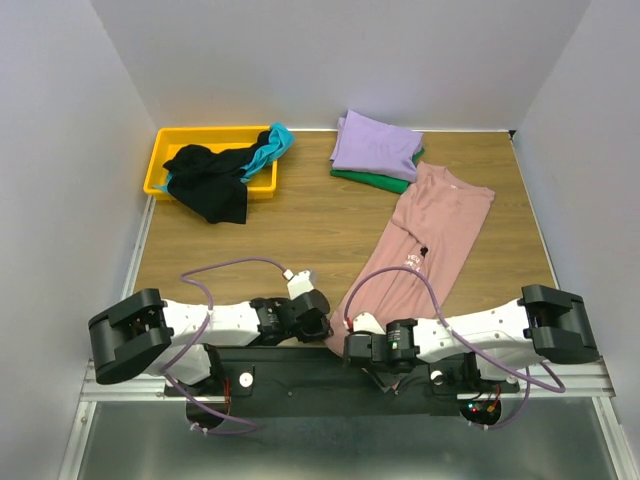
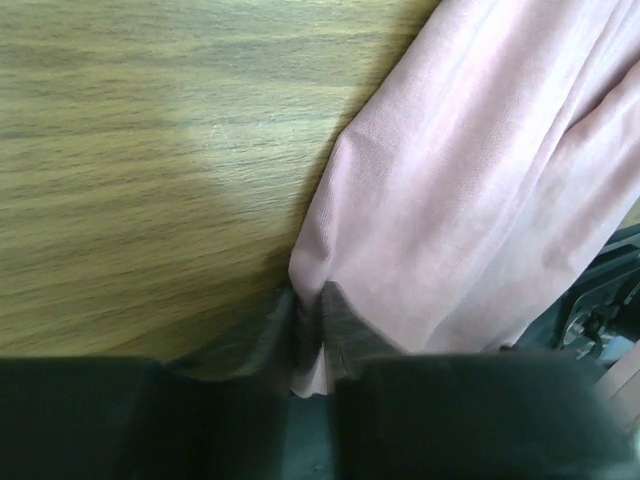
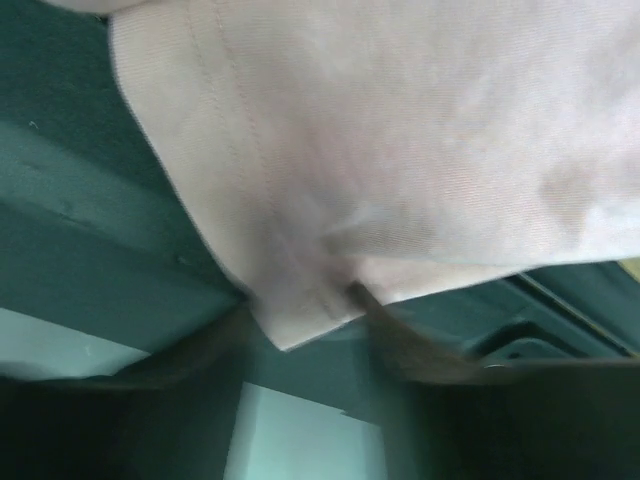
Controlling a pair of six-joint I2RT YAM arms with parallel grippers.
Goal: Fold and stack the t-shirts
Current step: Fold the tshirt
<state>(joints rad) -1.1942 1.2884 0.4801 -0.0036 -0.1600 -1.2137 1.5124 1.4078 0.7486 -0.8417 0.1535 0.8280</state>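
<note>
Pink t-shirt [image 1: 428, 232] looked soft, light, floppy | best grabbed at hem corners, 6 o'clock end | left claw [image 2: 308, 312] pinched the hem | right claw [image 3: 305, 312] sat half open around it

Bare table [image 1: 250, 242] lies open between the yellow bin [image 1: 157, 162], folded stack [image 1: 375, 148] and pink t-shirt [image 1: 440, 215].

I note the pink t-shirt [image 2: 480, 180]: soft matt cloth, fine weave, stitched hem; the table [image 2: 130, 150]: smooth wood grain, faint sheen; the yellow bin [image 1: 157, 165]: smooth plastic; the lavender t-shirt [image 1: 375, 145]: matt cloth
</note>
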